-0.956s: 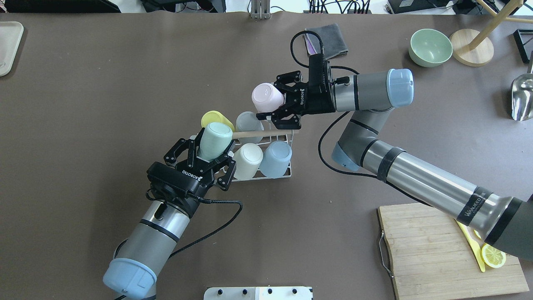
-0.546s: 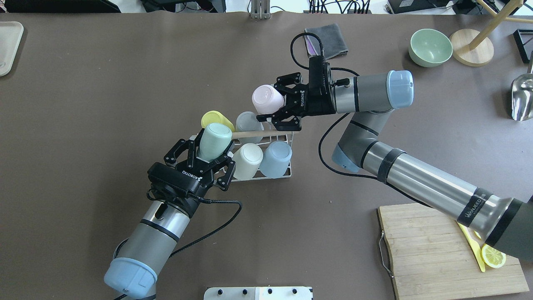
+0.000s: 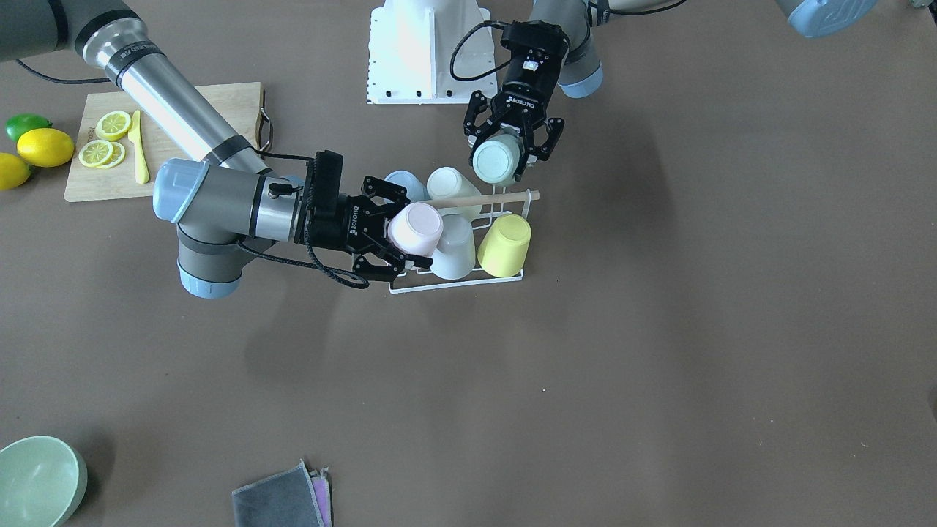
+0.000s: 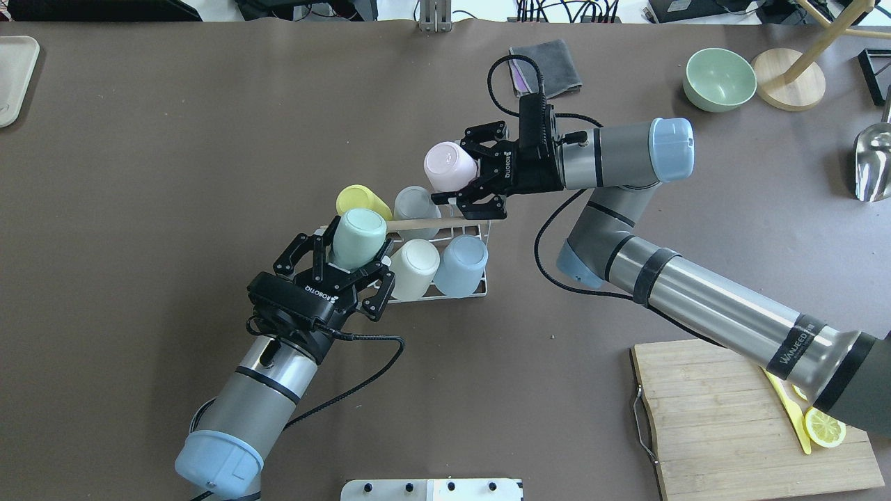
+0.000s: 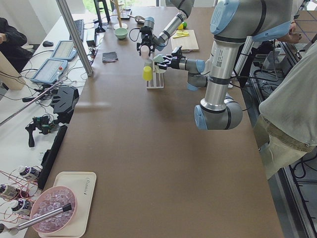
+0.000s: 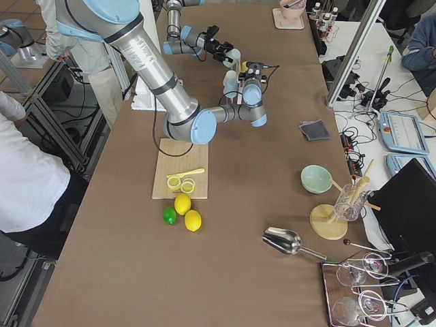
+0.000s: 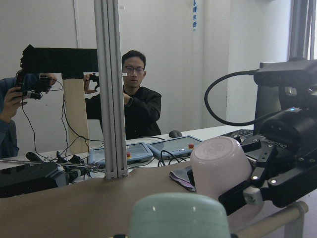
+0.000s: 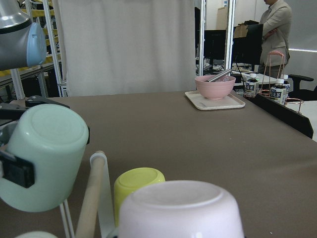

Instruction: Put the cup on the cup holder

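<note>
The white wire cup holder (image 4: pixel 480 289) with a wooden rod (image 4: pixel 431 224) stands mid-table. It carries a yellow (image 4: pixel 362 200), a grey (image 4: pixel 416 203), a cream (image 4: pixel 414 268) and a blue cup (image 4: pixel 461 264), all upside down. My left gripper (image 4: pixel 356 254) is shut on a mint cup (image 4: pixel 358 236), bottom up, over the holder's near left corner. My right gripper (image 4: pixel 452 170) is shut on a pink cup (image 4: pixel 449 165), bottom up, over the far right corner. The front view shows the mint cup (image 3: pixel 495 161) and the pink cup (image 3: pixel 415 228) above the prongs.
A cutting board (image 4: pixel 724 417) with a lemon slice and a yellow knife lies near right. A green bowl (image 4: pixel 720 78), a wooden stand (image 4: pixel 790 80) and a metal scoop (image 4: pixel 873 163) are far right. A grey cloth (image 4: pixel 546 66) lies beyond the right gripper.
Both grippers shifted only a little with their cups: the pink cup moved slightly right and down in the view, and the mint cup slightly toward the robot.
</note>
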